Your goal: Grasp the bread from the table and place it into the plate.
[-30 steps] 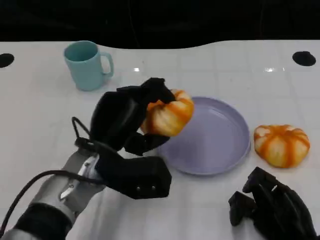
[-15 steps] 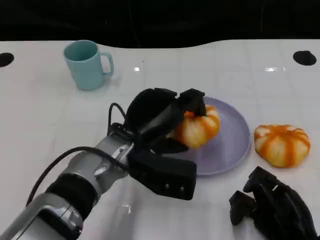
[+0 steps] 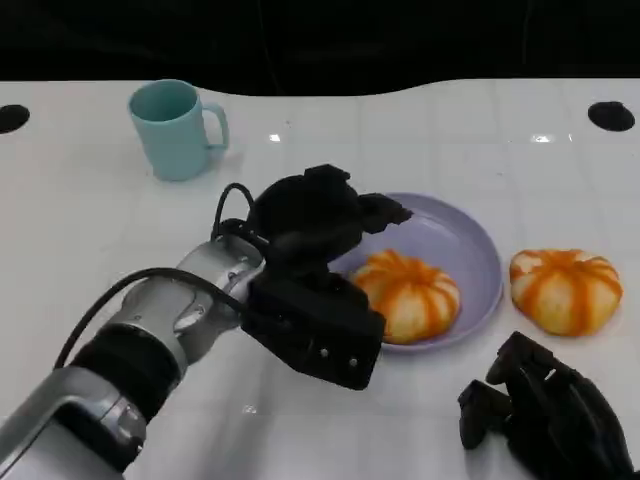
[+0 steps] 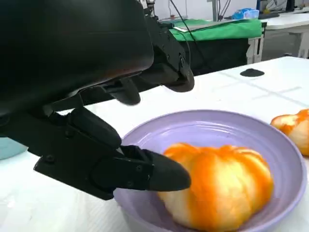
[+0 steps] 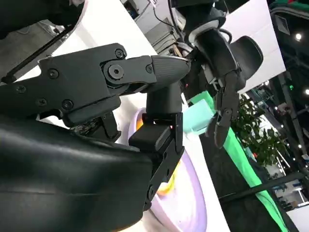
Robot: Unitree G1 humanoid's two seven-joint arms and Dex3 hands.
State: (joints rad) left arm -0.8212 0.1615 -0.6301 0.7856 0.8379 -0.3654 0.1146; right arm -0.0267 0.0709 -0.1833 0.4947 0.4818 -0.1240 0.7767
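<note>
An orange-striped bread bun (image 3: 408, 295) lies in the front middle part of the lilac plate (image 3: 455, 235). My left hand (image 3: 315, 215) hovers over the plate's left rim with its fingers spread and nothing in them. In the left wrist view the bun (image 4: 217, 186) sits in the plate (image 4: 207, 130), with one fingertip (image 4: 164, 174) just beside it and the other fingers raised above. My right hand (image 3: 545, 415) hovers over the table at the front right, holding nothing. A second bun (image 3: 563, 289) lies on the table right of the plate.
A teal mug (image 3: 176, 129) stands at the back left. Two black round marks (image 3: 611, 115) (image 3: 10, 119) sit at the far corners of the white table. The table's dark back edge runs behind them.
My left hand carried the bun to the right over the plate, lowered it and let go. The bun now lies in the plate. The right hand has stayed still.
</note>
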